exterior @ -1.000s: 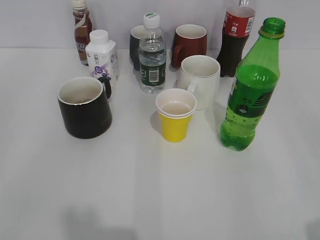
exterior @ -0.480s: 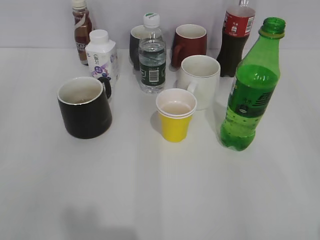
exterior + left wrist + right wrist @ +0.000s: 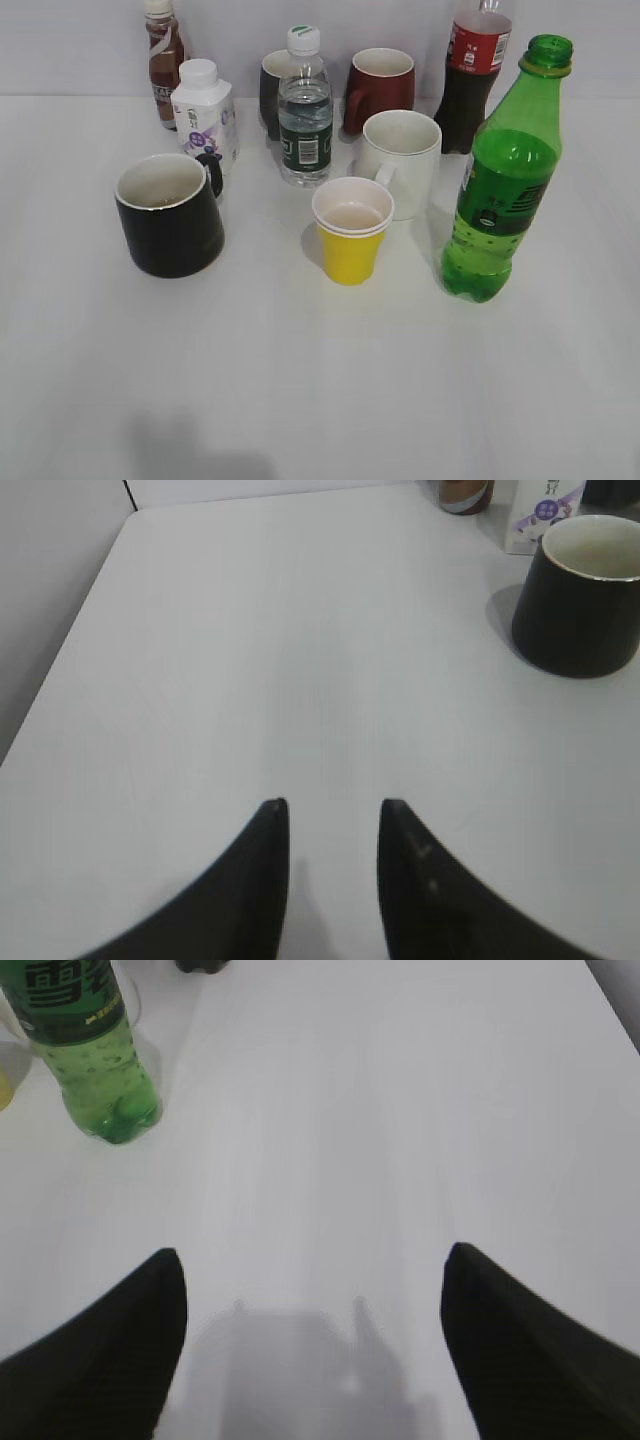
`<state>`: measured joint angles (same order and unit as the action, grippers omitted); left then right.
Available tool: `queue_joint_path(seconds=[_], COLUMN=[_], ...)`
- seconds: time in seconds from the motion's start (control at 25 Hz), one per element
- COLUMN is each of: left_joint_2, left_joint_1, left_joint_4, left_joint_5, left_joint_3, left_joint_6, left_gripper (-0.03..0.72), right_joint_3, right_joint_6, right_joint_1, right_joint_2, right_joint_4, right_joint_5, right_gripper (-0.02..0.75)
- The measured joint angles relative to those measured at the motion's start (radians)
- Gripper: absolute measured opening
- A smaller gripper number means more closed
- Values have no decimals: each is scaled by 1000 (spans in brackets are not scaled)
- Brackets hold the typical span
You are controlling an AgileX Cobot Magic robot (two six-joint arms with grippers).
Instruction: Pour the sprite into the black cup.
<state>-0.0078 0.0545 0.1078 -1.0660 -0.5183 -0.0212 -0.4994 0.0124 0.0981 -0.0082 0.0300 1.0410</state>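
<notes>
The sprite, a tall green bottle with its cap on, stands upright at the right of the table. Its lower part shows at the top left of the right wrist view. The black cup, with a white inside, stands at the left and also shows at the top right of the left wrist view. My left gripper is open and empty over bare table, short of the cup. My right gripper is wide open and empty, short of the sprite. Neither gripper shows in the exterior view.
A yellow paper cup and a white mug stand between cup and sprite. Behind them are a water bottle, milk carton, brown bottle, small dark mug, dark red mug and cola bottle.
</notes>
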Motion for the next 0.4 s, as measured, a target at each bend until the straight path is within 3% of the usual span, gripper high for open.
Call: queue_joint_path(seconds=[0.4], left_joint_2=[0], left_joint_1=[0], left_joint_4=[0], left_joint_5=[0], left_joint_3=[0], left_joint_6=[0], left_gripper=[239], right_joint_3=[0], right_joint_6=[0], right_joint_1=[0], right_joint_2=[0], right_joint_4=[0], right_joint_5=[0], right_gripper=[592])
